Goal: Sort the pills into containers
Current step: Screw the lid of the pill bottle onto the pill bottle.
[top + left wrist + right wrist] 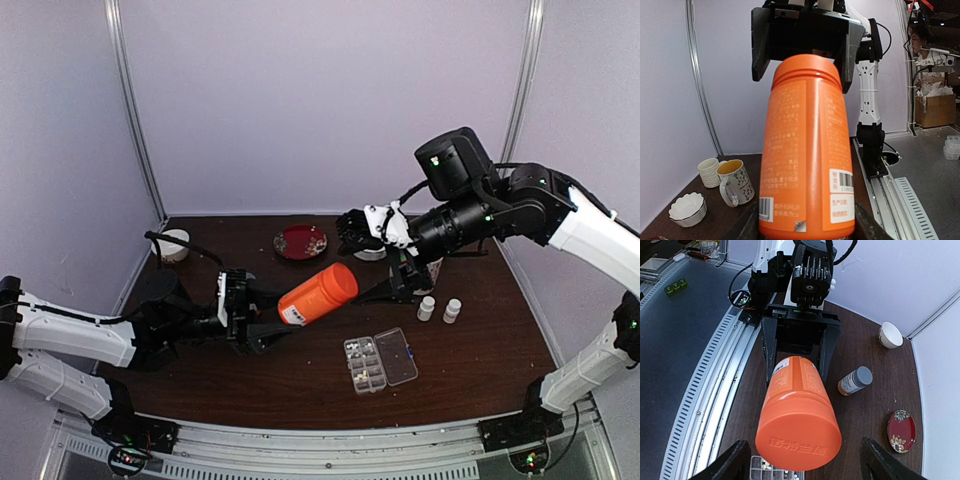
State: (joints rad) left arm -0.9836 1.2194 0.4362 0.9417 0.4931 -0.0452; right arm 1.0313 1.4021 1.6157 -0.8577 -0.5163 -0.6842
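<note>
A large orange bottle (318, 293) hangs tilted above the table, cap toward the right arm. My left gripper (270, 315) is shut on its base; in the left wrist view its fingers (747, 225) press both sides of the label end. My right gripper (807, 462) is open, its fingertips (735, 460) standing clear on either side of the orange cap (799, 440). The clear pill box (368, 366) lies below with its lid (398, 357) open. A few pale pills (767, 467) show in its containers under the cap.
Two small white bottles (427, 308) (452, 310) stand right of the box. A grey-capped bottle (855, 381) stands on the table. A red plate (300, 241) sits at the back. A white bowl (172, 245) stands at the back left, and cups at the back right.
</note>
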